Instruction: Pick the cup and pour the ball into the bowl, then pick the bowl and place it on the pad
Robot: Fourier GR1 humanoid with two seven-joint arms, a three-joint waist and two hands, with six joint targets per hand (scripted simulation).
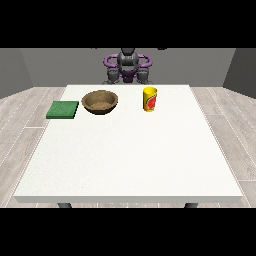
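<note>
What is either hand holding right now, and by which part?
Nothing is held. The cup, bowl and pad all sit free on the table, and no hand shows near them.

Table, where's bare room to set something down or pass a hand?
The whole near half of the table, towards the camera, is bare, as is the strip right of the cup. The far edge is crowded: pad, bowl and cup stand in a row.
</note>
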